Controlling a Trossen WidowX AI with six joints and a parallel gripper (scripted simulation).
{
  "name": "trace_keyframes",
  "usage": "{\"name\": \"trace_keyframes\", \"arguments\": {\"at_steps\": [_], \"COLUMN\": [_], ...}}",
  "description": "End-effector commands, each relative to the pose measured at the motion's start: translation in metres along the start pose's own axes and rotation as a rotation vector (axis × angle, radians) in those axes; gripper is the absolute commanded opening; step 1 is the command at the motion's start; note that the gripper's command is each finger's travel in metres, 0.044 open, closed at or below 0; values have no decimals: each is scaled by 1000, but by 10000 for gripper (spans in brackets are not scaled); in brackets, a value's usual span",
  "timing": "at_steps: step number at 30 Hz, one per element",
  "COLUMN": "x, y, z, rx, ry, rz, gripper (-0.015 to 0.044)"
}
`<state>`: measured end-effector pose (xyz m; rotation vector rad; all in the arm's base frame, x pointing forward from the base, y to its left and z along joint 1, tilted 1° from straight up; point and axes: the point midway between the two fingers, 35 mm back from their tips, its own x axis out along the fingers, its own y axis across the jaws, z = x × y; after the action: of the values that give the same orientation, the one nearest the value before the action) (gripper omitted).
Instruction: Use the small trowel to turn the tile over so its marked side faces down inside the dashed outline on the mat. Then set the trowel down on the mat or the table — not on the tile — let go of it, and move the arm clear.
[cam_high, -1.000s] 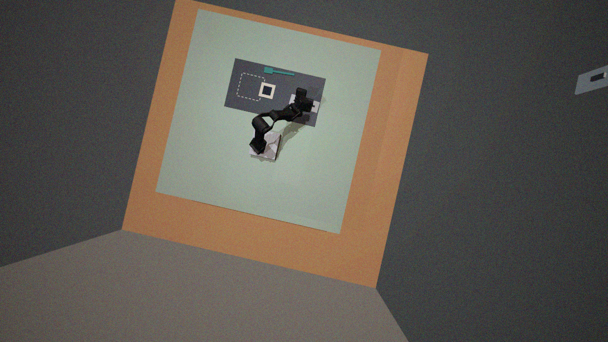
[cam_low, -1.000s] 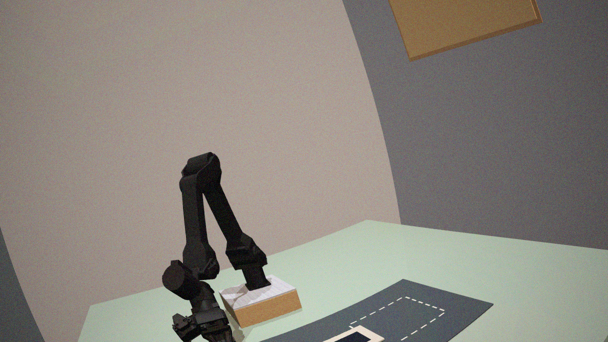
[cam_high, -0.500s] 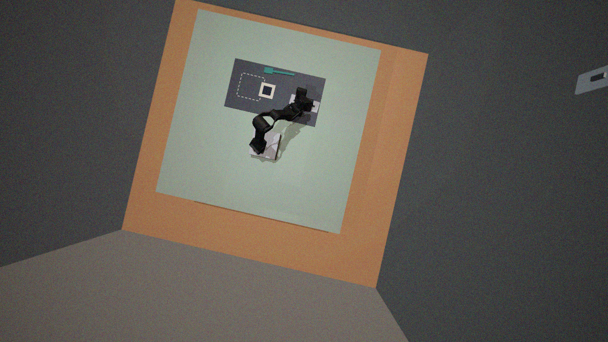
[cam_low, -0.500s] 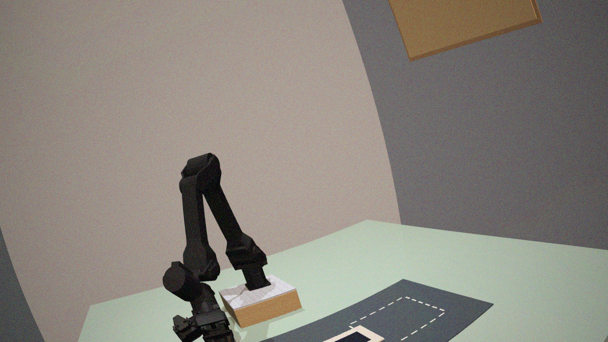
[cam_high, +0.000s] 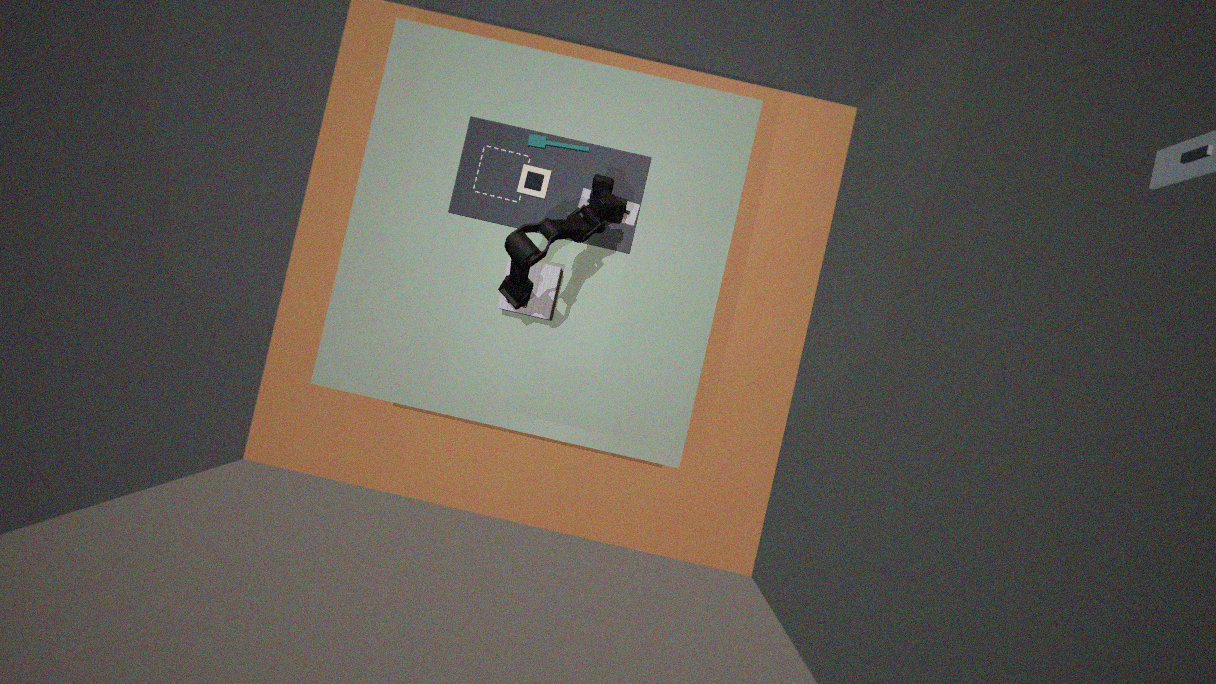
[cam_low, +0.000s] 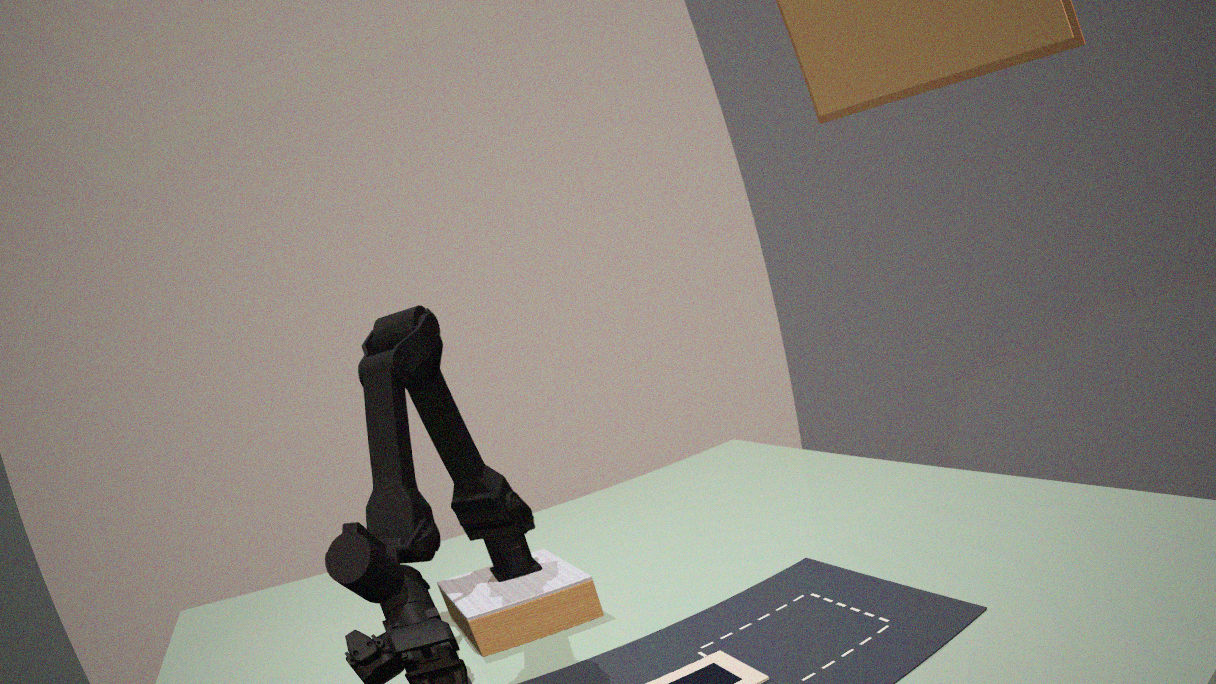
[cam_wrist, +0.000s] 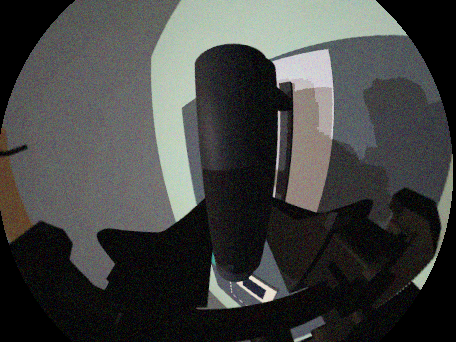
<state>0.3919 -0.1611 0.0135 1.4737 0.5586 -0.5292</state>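
Note:
The trowel (cam_high: 631, 213) (cam_wrist: 307, 170) has a flat pale blade and a thick black handle on a bar above it. It rests at the mat's right end. My gripper (cam_wrist: 233, 196) is shut on the handle; the arm hides the grip in the top view, and the fingers fall below the frame in the exterior view. The tile (cam_high: 534, 181) (cam_low: 714, 674) (cam_wrist: 255, 288), pale-bordered with a dark square facing up, lies flat. It overlaps the right edge of the dashed outline (cam_high: 483, 146) (cam_low: 889, 621), mostly outside it.
A thin teal flat-headed tool (cam_high: 536, 141) (cam_wrist: 213, 259) lies along the mat's far edge, above the tile in the top view. The dark mat (cam_high: 461, 191) (cam_low: 931, 608) lies on the pale green table top (cam_high: 476, 357). The arm's base block (cam_high: 545, 299) (cam_low: 539, 616) stands beside the mat.

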Motion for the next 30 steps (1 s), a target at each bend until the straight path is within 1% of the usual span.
{"name": "trace_keyframes", "arguments": {"at_steps": [1, 9, 15, 30], "x": [-5, -38, -37, -20], "y": [8, 46, 47, 49], "z": [1, 0, -4, -97], "rx": [1, 0, -4, -88], "ry": [-3, 0, -1, -18], "rz": [1, 1, 0, -3], "gripper": [0, 0, 0, 0]}}
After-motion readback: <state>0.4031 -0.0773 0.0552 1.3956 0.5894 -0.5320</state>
